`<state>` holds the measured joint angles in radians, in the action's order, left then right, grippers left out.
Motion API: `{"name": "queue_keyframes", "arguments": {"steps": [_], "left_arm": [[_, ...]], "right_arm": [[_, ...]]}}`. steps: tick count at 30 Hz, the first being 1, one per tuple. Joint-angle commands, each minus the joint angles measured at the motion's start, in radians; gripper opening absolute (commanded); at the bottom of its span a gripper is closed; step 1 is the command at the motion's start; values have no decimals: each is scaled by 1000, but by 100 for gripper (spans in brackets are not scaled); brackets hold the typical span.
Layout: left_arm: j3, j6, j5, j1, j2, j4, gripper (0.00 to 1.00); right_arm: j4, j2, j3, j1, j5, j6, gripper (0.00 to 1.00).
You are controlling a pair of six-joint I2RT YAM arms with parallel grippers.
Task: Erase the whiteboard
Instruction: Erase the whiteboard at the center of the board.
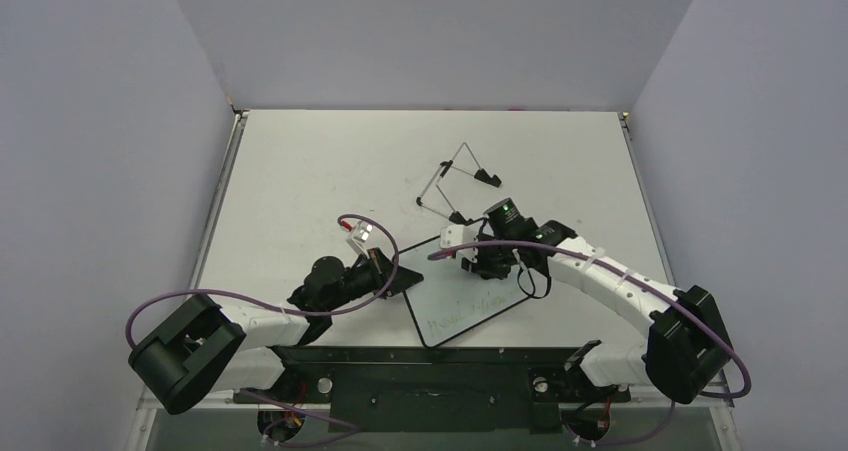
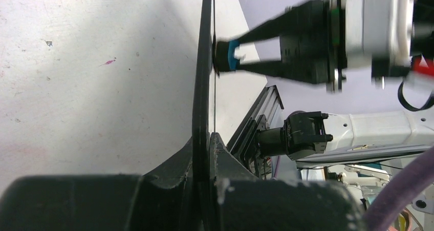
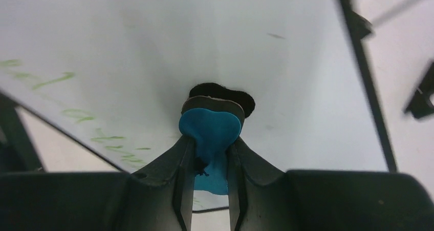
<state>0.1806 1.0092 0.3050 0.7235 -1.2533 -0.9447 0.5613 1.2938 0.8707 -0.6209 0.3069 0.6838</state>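
Pressing evenly, the eraser [image 3: 210, 131] clamped in the right hand [image 1: 490, 269] should be swept toward the green writing [image 3: 105, 138]; the whiteboard [image 1: 470, 306] is clamped edgewise by the left hand [image 1: 392, 274], tilted over the counter [image 1: 300, 171].

My left arm [image 1: 270, 323] stretches from the lower left toward the frame's centre, its gripper [image 2: 209, 151] clamped on the whiteboard [image 1: 470, 316] edge. My right arm [image 1: 610, 281] curls in from the lower right, wrist tipped downward, its gripper [image 3: 211, 144] pinching the blue eraser [image 3: 210, 128] between both fingers.
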Motion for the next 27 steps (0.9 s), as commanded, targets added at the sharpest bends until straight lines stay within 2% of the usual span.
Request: {"name": "queue_keyframes", "arguments": {"steps": [1, 4, 10, 14, 17, 18, 22, 23, 27], "left_arm": [[56, -10, 49, 4, 25, -129, 0], [54, -14, 49, 4, 32, -120, 0], [56, -24, 48, 4, 42, -99, 0], [59, -20, 60, 4, 27, -119, 0], [59, -15, 66, 4, 23, -130, 0], [58, -15, 64, 4, 23, -129, 0], [58, -19, 64, 5, 29, -121, 0], [60, -20, 64, 5, 32, -116, 0], [61, -27, 69, 5, 44, -101, 0]], "right_arm": [[194, 31, 47, -66, 210, 163, 0], [175, 41, 52, -59, 165, 135, 0], [-40, 32, 31, 51, -94, -81, 0], [-98, 35, 18, 70, -156, -132, 0], [-75, 45, 16, 66, -108, -111, 0], [-58, 44, 16, 55, -49, -92, 0], [163, 46, 29, -24, 156, 129, 0], [235, 50, 32, -36, 175, 203, 0], [278, 53, 33, -44, 159, 250, 0]]}}
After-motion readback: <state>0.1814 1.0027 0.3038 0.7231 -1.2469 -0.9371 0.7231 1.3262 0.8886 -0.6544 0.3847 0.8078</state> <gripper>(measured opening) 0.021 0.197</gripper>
